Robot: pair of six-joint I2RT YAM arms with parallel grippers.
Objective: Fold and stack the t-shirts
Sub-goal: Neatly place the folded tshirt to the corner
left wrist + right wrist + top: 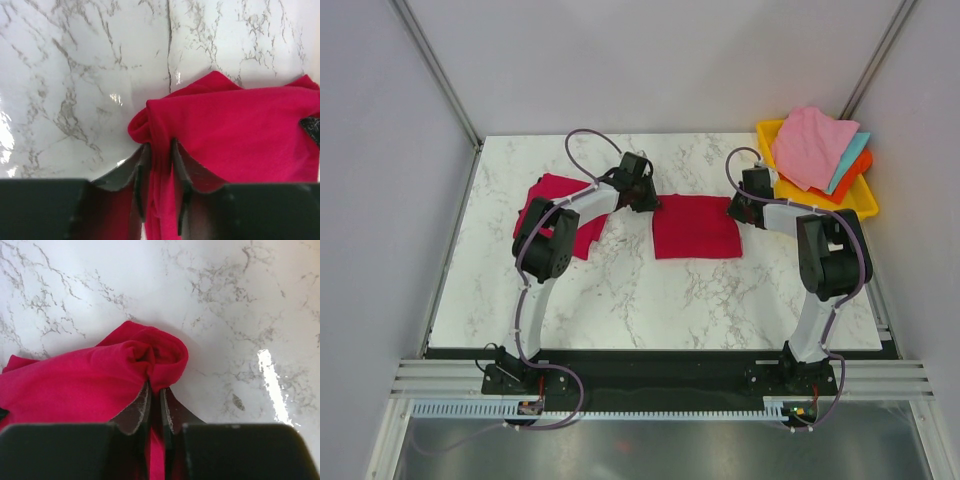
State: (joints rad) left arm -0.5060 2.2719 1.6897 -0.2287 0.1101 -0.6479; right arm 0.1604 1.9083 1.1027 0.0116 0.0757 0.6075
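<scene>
Grip: both tools are pinched almost closed on the crimson-red cloth t-shirt (695, 230), which lies mid-table as a part-folded rectangle. The left gripper (159, 150) has its far left corner, the right gripper (155, 392) its far right corner. Each holds a bunched wad, not a flat hem.

Risks, my judgement:
- The bite looks shallow, so cloth could slip out on the lift.
- Bunched corners may carry only the top layer and skew the fold.
- Uneven pull would twist the rectangle.
- The second crimson-red t-shirt (552, 188) lies close on the left, under my left arm, and a dragged hem could snag it.

Surface: glossy white grey-veined marble tabletop (620, 300), glare patches, probably slick.

Room: yellow plastic tray (855, 207) at the far right corner, heaped with pink, teal and orange cloths (810, 145). Plain white walls (620, 60).
</scene>
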